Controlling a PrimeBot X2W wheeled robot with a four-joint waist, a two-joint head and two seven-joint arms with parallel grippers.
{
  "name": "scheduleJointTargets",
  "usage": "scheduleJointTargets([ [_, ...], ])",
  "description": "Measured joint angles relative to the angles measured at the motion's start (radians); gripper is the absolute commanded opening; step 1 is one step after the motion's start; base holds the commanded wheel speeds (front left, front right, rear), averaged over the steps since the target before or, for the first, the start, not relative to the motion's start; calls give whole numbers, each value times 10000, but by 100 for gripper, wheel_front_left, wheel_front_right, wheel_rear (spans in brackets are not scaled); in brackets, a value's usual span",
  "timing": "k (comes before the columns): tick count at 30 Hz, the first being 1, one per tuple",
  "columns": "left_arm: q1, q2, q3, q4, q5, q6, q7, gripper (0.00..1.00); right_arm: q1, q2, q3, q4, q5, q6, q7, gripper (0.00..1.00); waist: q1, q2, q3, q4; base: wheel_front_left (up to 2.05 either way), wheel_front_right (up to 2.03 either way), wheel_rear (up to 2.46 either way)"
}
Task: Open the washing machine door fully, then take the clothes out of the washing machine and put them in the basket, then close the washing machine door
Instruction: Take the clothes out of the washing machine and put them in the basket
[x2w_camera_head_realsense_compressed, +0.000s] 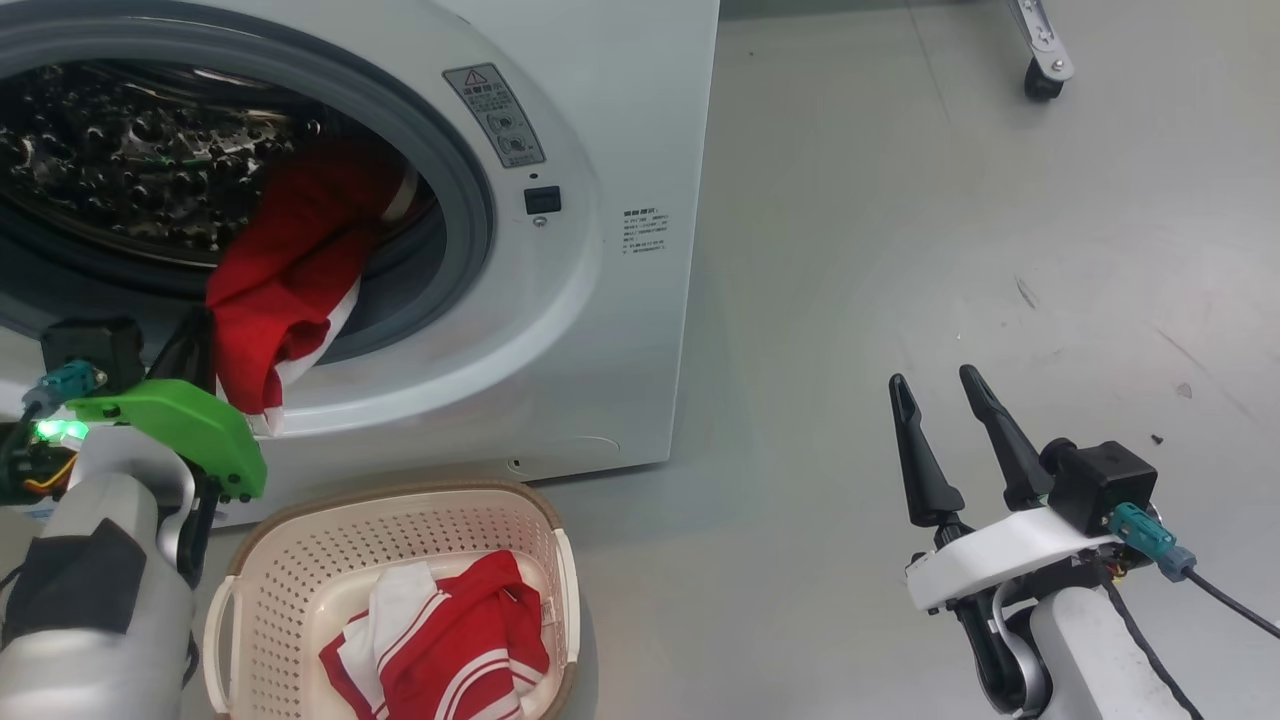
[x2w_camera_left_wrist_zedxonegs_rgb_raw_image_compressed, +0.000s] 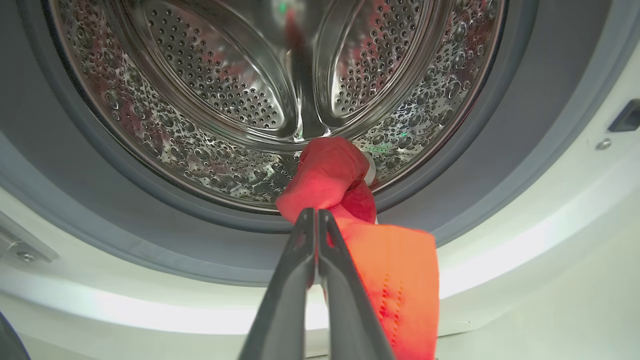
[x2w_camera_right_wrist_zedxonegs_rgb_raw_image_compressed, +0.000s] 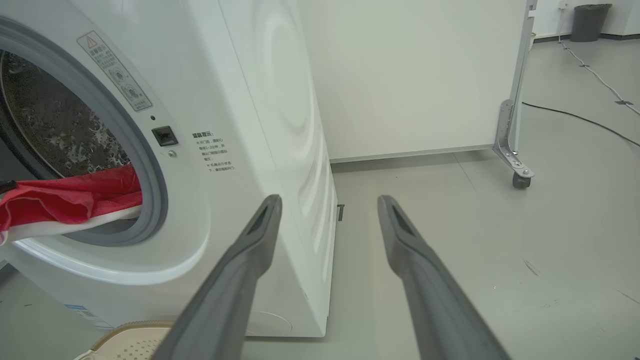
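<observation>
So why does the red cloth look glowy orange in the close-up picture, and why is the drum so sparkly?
Left wrist view: the red garment hangs close to the lens and is overexposed, so it washes to orange; the steel drum throws back light as bright specks. Head view: the same garment looks plain deep red.

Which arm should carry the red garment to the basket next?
Left: the left gripper is shut on the red garment near the basket; the right gripper stands open, empty, farther away.
</observation>
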Motion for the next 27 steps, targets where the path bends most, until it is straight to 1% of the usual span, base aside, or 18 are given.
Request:
scheduleJointTargets([
  [7, 663, 46, -82, -155, -35, 0, -295, 0, 212, 0, 98, 67, 19, 2, 0, 100, 0, 0, -492, 148, 0, 0, 0],
  [15, 1450, 23, -295, -788, 98, 0, -531, 0, 496, 4, 90, 176, 63, 2, 0, 100, 0, 0, -986, 296, 0, 0, 0],
  [27, 1719, -146, -307, -2732, 316, 21, -700, 0, 837, 8, -71, 167, 79, 0, 0, 100, 0, 0, -1446, 643, 0, 0, 0],
])
